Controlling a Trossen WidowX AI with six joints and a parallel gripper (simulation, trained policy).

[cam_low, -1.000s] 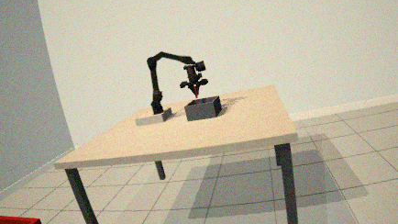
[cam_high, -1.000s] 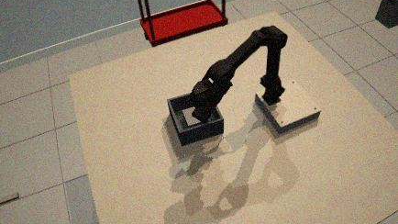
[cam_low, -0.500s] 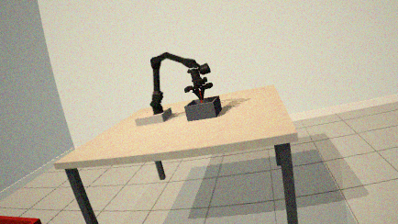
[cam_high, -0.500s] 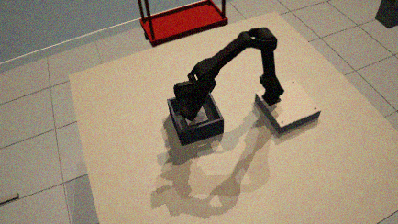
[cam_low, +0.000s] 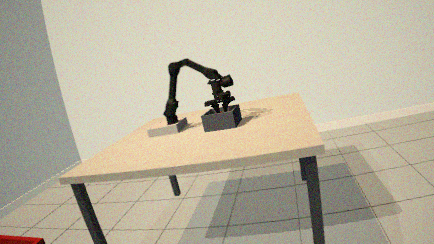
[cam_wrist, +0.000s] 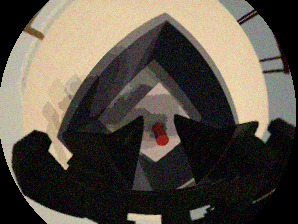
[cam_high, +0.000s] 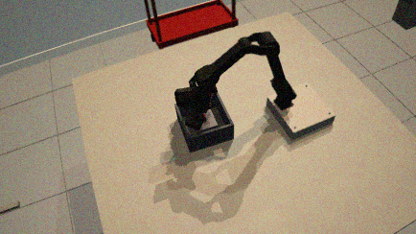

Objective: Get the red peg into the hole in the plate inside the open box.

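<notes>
The red peg stands on end over the pale plate at the bottom of the box. Its top faces the wrist camera, and only a short length shows. A speck of red also shows in the top view. My gripper is open and reaches down into the box. The fingers stand either side of the peg with a gap on both sides. The hole is hidden at the peg's foot, so how deep the peg sits cannot be read exactly.
The box's dark walls rise around the fingers. The arm's base stands on a pale raised slab beside the box on the wooden table. A red rack stands beyond the table.
</notes>
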